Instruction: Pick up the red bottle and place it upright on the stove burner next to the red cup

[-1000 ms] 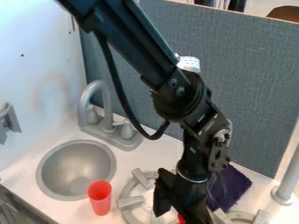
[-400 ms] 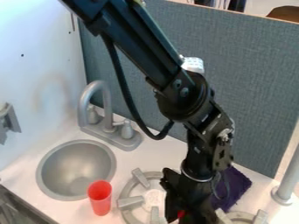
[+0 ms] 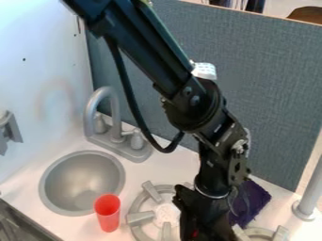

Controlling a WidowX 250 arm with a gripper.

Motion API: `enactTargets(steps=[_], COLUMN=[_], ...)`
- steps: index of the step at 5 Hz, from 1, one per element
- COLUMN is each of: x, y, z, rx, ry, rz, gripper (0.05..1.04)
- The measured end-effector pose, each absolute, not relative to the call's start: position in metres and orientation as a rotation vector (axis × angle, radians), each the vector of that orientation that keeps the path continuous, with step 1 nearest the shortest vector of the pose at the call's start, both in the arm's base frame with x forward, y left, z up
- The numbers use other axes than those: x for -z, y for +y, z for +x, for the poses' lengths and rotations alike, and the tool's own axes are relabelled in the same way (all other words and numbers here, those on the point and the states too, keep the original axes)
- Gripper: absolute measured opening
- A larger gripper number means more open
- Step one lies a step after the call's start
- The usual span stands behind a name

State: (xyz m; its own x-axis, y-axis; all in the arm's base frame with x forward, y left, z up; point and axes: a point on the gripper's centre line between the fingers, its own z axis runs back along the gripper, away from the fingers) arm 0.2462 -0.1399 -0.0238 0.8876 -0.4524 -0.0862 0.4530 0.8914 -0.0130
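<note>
The black gripper (image 3: 204, 220) hangs low at the bottom edge, over the right side of the left stove burner (image 3: 136, 219). A small bit of a red thing (image 3: 196, 233) shows against the gripper's lower part; most of it is hidden, and whether it is held cannot be told. To the left of the burner, a red cup (image 3: 108, 213) stands upright on the white counter, by the sink's rim. Behind and right of the gripper lies a dark purple cloth (image 3: 253, 200).
A round grey sink (image 3: 82, 181) with a grey faucet (image 3: 114, 113) is at the left. Part of a second burner (image 3: 259, 232) shows at the bottom right, near a grey post (image 3: 308, 202). A grey-blue partition (image 3: 270, 94) rises behind the counter.
Compared with a second ago, the gripper's lower part is slightly farther right and looks narrower, uncovering more of the left burner. Less of the red thing shows. Cup and cloth have not moved.
</note>
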Motion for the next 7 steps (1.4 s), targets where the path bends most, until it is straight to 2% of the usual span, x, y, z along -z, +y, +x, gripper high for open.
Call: enactTargets(steps=[1,2,3,4,6,7], x=[-0.008,-0.048,-0.057,-0.056,-0.031,-0.021], y=[-0.132,-0.114,-0.096,-0.084,-0.067,-0.066], z=[0.234,0.243,0.252,0.276,0.302,0.302], rx=[0.459,0.394,0.342,0.303,0.234,0.234], ry=[0.035,-0.072,-0.08,-0.085,0.012,0.048], rz=[-0.023,-0.058,-0.058,-0.003,0.092,0.086], gripper=[0.329,0.329,0.329,0.329,0.329,0.329])
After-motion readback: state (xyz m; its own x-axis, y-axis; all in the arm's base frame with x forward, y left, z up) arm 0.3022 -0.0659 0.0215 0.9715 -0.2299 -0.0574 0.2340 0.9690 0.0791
